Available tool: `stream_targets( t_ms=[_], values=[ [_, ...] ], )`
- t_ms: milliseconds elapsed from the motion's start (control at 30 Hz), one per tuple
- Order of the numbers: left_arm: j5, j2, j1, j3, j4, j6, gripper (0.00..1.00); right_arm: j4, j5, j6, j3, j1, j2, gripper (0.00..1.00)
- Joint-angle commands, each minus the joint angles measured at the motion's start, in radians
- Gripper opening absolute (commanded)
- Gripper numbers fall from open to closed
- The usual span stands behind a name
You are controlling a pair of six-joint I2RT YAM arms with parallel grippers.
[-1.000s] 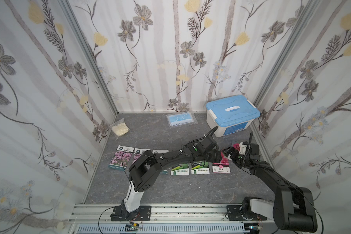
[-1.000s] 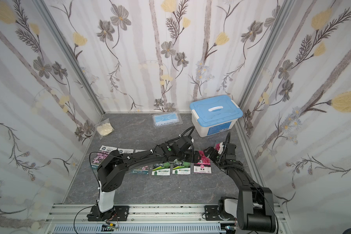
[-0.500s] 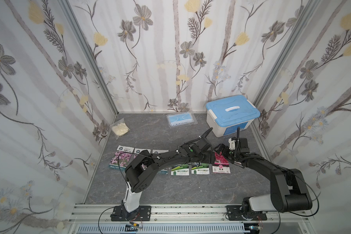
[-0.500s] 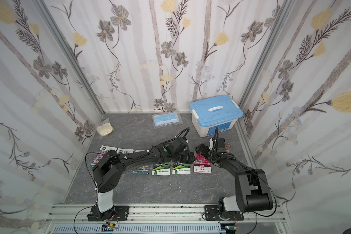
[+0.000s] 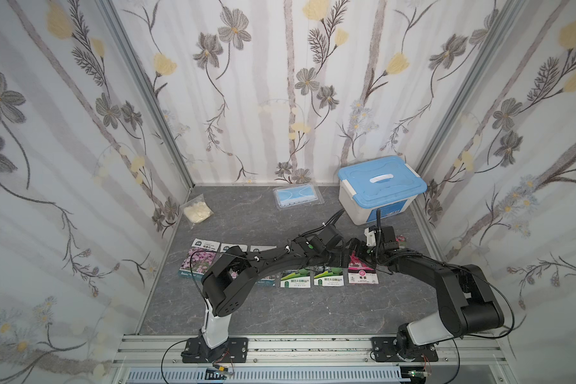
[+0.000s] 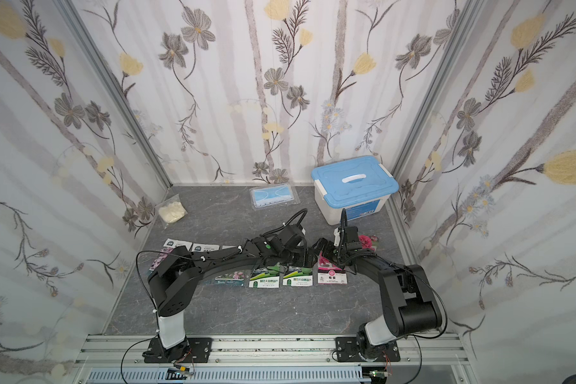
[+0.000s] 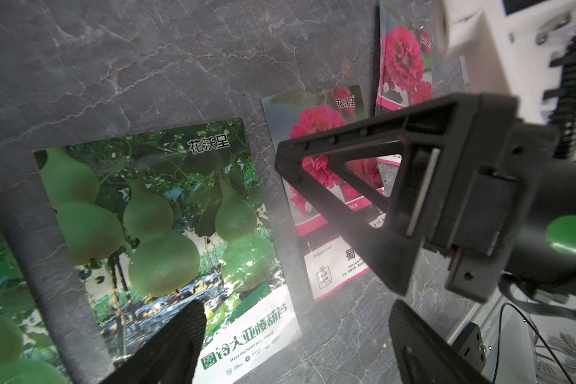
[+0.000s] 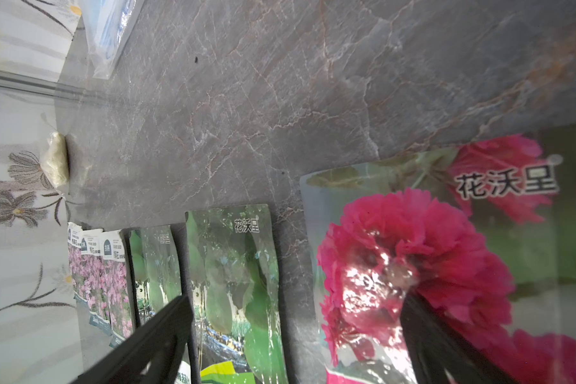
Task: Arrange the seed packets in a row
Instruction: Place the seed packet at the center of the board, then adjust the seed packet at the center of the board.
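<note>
A: The left gripper [image 5: 342,257], from above?
B: In both top views its jaws are spread and empty, low over the seed packets [image 5: 295,279] on the counter [image 5: 280,312]. The right gripper [image 5: 359,250], just beside it, is spread and empty too.
A: And the row?
B: 6 lie side by side: 3 purple-flower packets [image 5: 197,262] partly under the left arm, 2 gourd packets [image 5: 328,278], 1 red-bloom packet [image 5: 362,275]. The 7th packet [image 6: 366,241] sits back from the row near the blue-lidded box [image 5: 381,186]; the right arm hides most of it, but it looks like another red bloom.
A: Left wrist view?
B: The left gripper's fingers [image 7: 173,345] stand wide above a gourd packet [image 7: 160,216]; the right gripper [image 7: 291,163] hangs over the red-bloom packet [image 7: 313,116].
A: Right wrist view?
B: Fingers [image 8: 153,342] wide, 1 over a gourd packet [image 8: 233,272], 1 over the red-bloom packet [image 8: 413,249].
</note>
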Motion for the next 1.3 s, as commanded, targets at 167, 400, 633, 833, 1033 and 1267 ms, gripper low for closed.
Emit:
stream_targets(
  t_ms=[167,400,633,833,1033,1267],
  values=[
    [0.002,-0.009,0.005,-0.015,0.037,-0.007,0.89,0.014,0.037,0.013,0.006,0.011,-0.039,1.0],
    [0.006,-0.002,0.005,-0.006,0.042,-0.002,0.89,-0.078,0.065,0.005,0.054,-0.037,-0.185,1.0],
    [0.051,0.052,-0.011,0.041,0.091,0.025,0.88,-0.074,0.032,-0.009,-0.026,-0.185,-0.246,1.0],
    [0.099,0.099,-0.03,0.088,0.145,0.047,0.87,-0.022,0.058,0.005,-0.094,-0.245,-0.248,1.0],
    [0.12,0.128,-0.036,0.098,0.165,0.05,0.88,0.009,0.059,0.014,-0.101,-0.276,-0.154,1.0],
    [0.129,0.134,-0.035,0.129,0.171,0.053,0.88,-0.042,0.102,0.009,-0.142,-0.3,-0.181,1.0]
  ],
)
